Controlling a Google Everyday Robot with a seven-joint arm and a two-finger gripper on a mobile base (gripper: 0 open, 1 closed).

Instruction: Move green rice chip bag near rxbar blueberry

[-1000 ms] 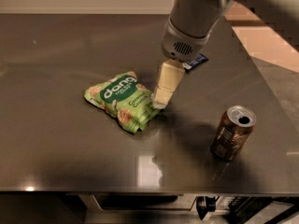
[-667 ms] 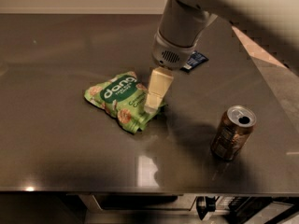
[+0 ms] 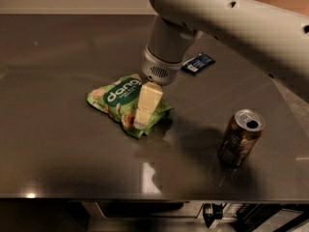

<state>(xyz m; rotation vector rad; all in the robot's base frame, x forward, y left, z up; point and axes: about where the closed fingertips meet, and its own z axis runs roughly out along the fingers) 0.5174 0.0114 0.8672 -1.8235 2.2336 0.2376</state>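
The green rice chip bag (image 3: 117, 98) lies crinkled on the dark metal table (image 3: 58, 144), left of centre, with its white "dang" lettering facing up. The rxbar blueberry (image 3: 198, 63), a small navy wrapper with a white label patch, lies flat further back and to the right, well apart from the bag. My gripper (image 3: 144, 114) hangs from the white arm (image 3: 217, 18) and is down over the bag's right half, covering part of it. The arm hides some of the table behind the bag.
A brown drink can (image 3: 240, 137) with an open top stands upright at the front right, apart from the bag. The table's front edge (image 3: 145, 197) runs along the bottom. Its right edge (image 3: 289, 105) is near the can.
The arm has swung left and toward the camera. The gripper has moved from the bag's right edge to over its right half. The bag, bar and can have stayed put.
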